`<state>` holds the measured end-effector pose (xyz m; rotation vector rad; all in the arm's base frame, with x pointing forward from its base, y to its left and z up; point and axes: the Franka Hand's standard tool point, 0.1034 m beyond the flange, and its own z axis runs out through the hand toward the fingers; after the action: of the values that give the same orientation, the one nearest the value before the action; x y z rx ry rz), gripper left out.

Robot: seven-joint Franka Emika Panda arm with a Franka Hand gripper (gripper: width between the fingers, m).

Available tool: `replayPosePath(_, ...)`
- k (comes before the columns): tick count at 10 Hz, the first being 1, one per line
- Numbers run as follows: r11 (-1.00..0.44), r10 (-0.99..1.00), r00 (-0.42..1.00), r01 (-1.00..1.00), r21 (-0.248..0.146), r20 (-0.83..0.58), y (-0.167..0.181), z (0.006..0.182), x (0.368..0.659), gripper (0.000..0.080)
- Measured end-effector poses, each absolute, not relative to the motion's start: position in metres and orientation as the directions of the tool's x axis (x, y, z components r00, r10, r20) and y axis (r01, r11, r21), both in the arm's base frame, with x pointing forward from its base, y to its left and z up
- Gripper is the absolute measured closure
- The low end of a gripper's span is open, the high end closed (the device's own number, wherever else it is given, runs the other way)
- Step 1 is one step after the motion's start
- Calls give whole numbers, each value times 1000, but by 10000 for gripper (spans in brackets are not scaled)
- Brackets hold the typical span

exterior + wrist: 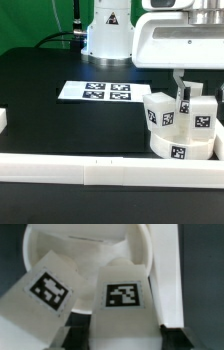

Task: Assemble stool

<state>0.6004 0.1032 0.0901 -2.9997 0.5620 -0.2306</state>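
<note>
Going left to right in the exterior view: the marker board point(96, 91) lies flat on the dark surface point(50, 115), and a white border rail point(60, 170) runs along the near edge. Toward the exterior view's right sits the round seat point(180, 150), close against the rail, with 3 legs standing on it: 1 leg point(158, 110) on the left, a middle leg point(185, 103) and a right leg point(203, 115). The end effector point(185, 88) pinches the right leg; the wrist view shows its fingertips point(170, 333) flanking that tagged leg point(125, 294), a second leg point(50, 288) beside it. All legs look placed; I judge this last 1 is likely not yet fully seated.
</note>
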Motion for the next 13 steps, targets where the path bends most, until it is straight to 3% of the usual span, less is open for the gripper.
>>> replayPosePath(2,-867,-494,862,-479,-137,110,104,90,600,465)
replayPosePath(3,-785,-614,785,-595,-172,88,103,90,598,465)
replayPosePath(5,-629,-771,636,-752,-200,35,107,89,596,465)
replayPosePath(8,-313,-941,333,-927,-206,-66,111,88,597,465)
replayPosePath(10,-214,-968,235,-958,-190,-92,110,88,598,465)
replayPosePath(12,-210,-969,231,-959,-191,-94,111,88,598,465)
replayPosePath(13,-225,-965,246,-956,-190,-93,111,90,598,304)
